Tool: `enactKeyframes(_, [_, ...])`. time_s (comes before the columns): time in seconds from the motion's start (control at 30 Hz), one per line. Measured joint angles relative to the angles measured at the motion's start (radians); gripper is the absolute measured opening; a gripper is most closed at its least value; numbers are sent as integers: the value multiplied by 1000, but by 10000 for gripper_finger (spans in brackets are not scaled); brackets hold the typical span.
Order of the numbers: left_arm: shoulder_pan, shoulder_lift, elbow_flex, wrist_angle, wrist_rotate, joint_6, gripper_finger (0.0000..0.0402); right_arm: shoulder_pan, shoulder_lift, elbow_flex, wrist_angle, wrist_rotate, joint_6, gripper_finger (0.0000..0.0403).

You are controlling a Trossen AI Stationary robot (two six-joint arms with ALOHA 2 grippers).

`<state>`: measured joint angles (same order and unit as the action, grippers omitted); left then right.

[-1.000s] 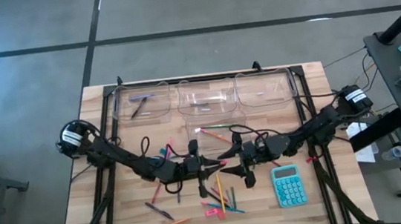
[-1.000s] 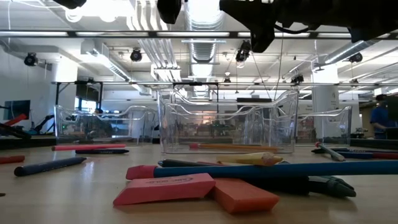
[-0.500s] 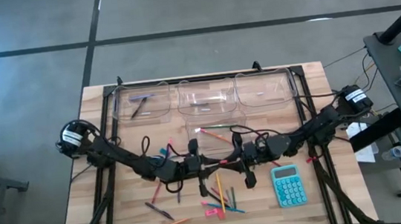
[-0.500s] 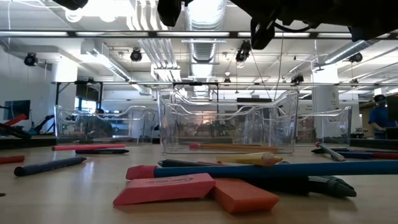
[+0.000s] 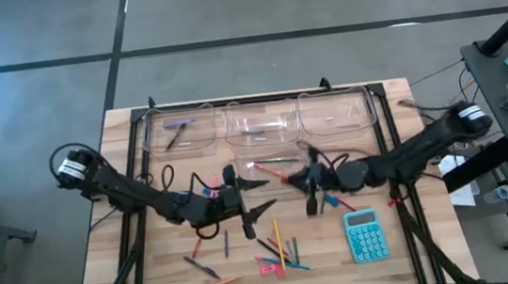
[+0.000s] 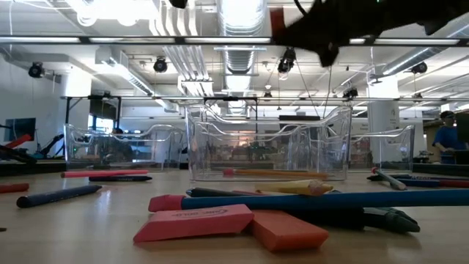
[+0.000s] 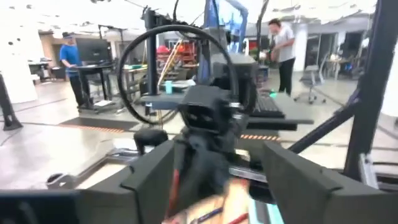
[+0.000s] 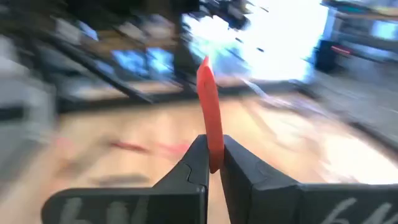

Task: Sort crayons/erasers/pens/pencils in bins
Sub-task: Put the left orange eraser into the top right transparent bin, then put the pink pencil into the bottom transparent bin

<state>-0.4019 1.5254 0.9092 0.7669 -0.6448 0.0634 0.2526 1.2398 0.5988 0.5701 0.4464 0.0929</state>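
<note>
A red crayon (image 8: 209, 106) is in my right gripper (image 8: 214, 165), which is shut on it above the middle of the table (image 5: 294, 180). Facing it from the left, my left gripper (image 5: 258, 196) stands open with nothing between its fingers (image 7: 217, 180). Four clear bins stand at the back: three in a row (image 5: 261, 122) and one in front of the middle one (image 5: 270, 159). Loose pens and pencils (image 5: 279, 245) lie on the wood below the grippers. Two pink-red erasers (image 6: 194, 222) lie near the front edge. My right gripper pinches one end of the crayon (image 8: 215, 157) between its two fingertips. The crayon runs on in line with the fingers and sticks out well beyond them. It is lifted clear of the table (image 6: 277, 20).
A teal calculator (image 5: 363, 234) lies at the front right. Pens lie in the back-left bin (image 5: 175, 131), and pencils in the front bin (image 5: 271, 164). A blue stick (image 6: 330, 198) and a yellow one (image 6: 293, 188) lie behind the erasers. People stand in the room beyond the table.
The crayon has passed from my left gripper to my right. My left gripper has opened and let go of it. My right gripper has shut on it and carried it toward the far edge, clear of the table.
</note>
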Motion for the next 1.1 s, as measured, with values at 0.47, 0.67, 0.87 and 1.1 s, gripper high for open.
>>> enactKeyframes(0.47, [2,-12,-16,-74,0,-56,251,-474,-431,-104,-799,200,170,15])
enactKeyframes(0.67, [2,-8,-21,-70,0,-57,251,-625,-459,-123,-819,74,153,63])
enactKeyframes(0.87, [3,-7,-25,-73,1,-57,251,-649,-453,-123,-820,41,105,131])
enactKeyframes(1.1, [3,-7,-24,-73,2,-49,251,-645,-454,-119,-827,6,113,177])
